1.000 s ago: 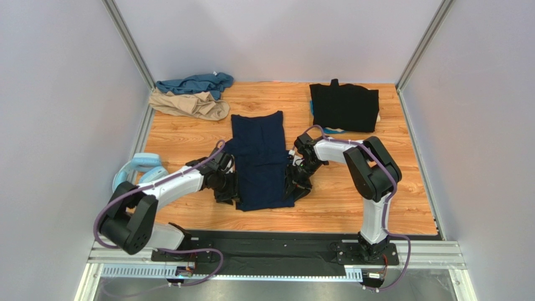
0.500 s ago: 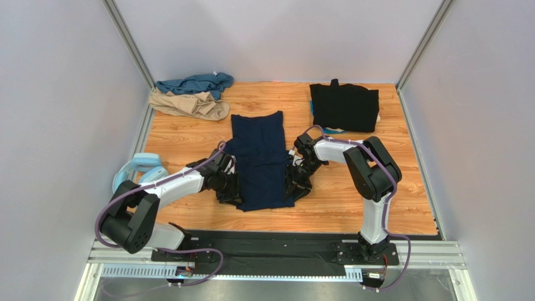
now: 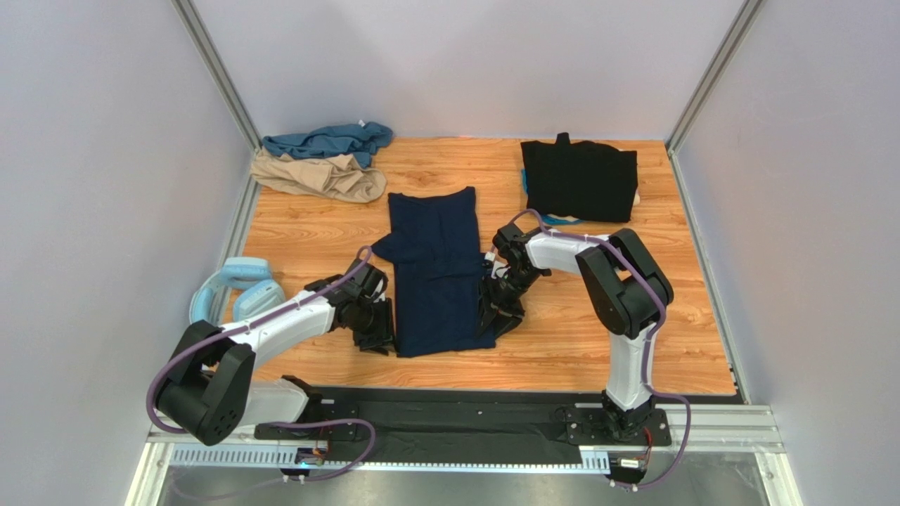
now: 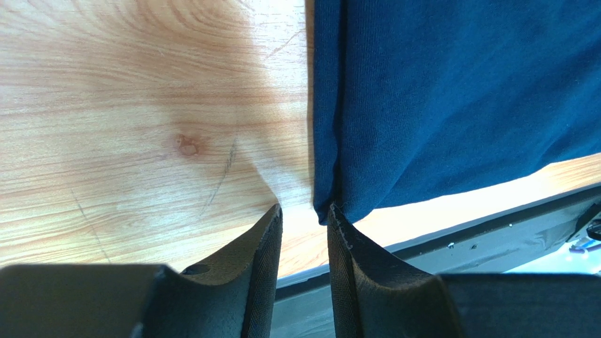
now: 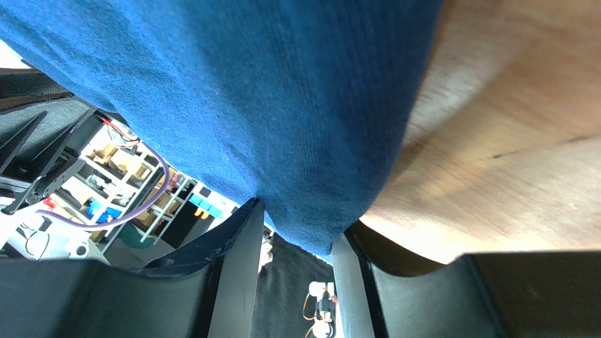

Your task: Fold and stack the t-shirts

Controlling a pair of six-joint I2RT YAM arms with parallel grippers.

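The navy t-shirt (image 3: 438, 276) lay in the middle of the table (image 3: 306, 227) as a long narrow strip, its length running away from my bases. My left gripper (image 4: 305, 210) was low at the near left corner of it. Its fingers stood only a little apart and held nothing. Bare wood showed in the narrow gap, and the corner of the cloth touched the tip of one finger from outside. My right gripper (image 5: 300, 229) was at the right edge of the strip. There the fingers were part open around a thick fold of the navy cloth, which filled the space between them.

I judged the step to be the next fold, bringing the near end over toward the far end. To do it well, my left fingers first had to open wider and go around the corner, taking all layers and not only the upper one. Then both sides should rise together at equal height, so that the strip would not twist. The black t-shirt (image 3: 579, 179) lay flat at the far right, where I supposed the stack was. The teal t-shirt (image 3: 327, 139) and the tan t-shirt (image 3: 322, 177) lay crumpled at the far left, not yet folded.
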